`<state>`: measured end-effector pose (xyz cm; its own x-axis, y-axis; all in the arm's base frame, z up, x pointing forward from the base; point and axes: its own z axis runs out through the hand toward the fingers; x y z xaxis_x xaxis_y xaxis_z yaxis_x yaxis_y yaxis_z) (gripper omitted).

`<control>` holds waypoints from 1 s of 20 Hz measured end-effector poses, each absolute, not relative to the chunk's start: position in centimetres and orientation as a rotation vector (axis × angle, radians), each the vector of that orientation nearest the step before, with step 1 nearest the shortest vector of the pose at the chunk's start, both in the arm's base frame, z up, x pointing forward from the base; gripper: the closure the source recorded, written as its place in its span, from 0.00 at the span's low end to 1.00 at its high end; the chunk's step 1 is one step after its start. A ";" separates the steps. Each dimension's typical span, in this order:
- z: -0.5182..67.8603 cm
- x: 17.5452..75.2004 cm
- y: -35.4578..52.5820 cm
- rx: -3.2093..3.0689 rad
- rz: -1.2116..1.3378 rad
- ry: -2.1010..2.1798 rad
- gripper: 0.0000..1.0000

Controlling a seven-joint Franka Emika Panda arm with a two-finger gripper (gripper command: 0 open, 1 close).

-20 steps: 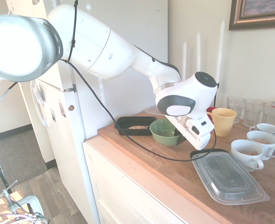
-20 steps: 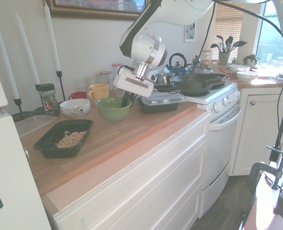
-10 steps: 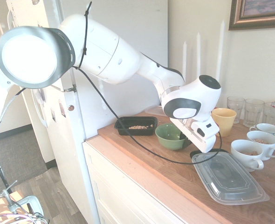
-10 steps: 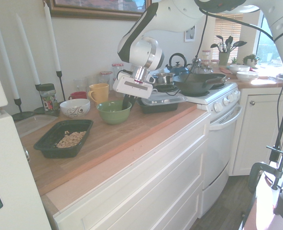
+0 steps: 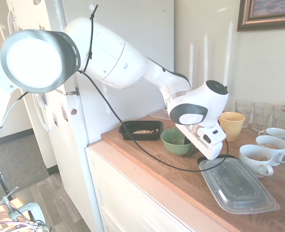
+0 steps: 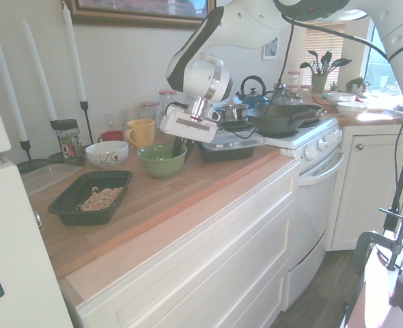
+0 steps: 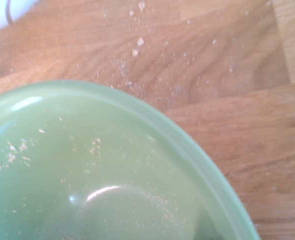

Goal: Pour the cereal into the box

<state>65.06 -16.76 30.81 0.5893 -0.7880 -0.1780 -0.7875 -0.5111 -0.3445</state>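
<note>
The end effector (image 6: pixel 179 145) sits at the rim of one green bowl (image 6: pixel 160 158); its fingers are slightly apart. Only crumbs remain inside the bowl. One black box (image 6: pixel 90 197) lies left of it on the wooden surface (image 6: pixel 181 188), holding the cereal (image 6: pixel 100 198). Three white cups (image 5: pixel 256 159) stand at the far side.

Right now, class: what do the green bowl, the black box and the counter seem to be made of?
Green bowl: likely glazed ceramic or milky glass; smooth, glossy, with bright highlights.
Black box: probably thin moulded plastic; dark, rimmed, rounded corners, holding cereal.
Counter: wood, matte; visible grain and plank seams.
</note>
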 end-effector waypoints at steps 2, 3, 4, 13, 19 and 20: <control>31.0 65.2 -16.4 -2.445 -0.014 1.262 0.00; 31.1 65.4 -16.2 -2.456 -0.029 1.259 0.00; 31.3 65.5 -15.9 -2.474 -0.043 1.254 0.00; 36.5 66.5 -10.9 -2.744 -0.322 1.315 0.00; 40.6 64.5 -10.0 -2.774 -0.452 1.327 0.00; 41.3 64.1 -10.0 -2.776 -0.466 1.323 0.00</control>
<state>64.10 -9.99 41.32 0.5932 -0.7638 0.2544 -0.7545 -0.6377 -0.1550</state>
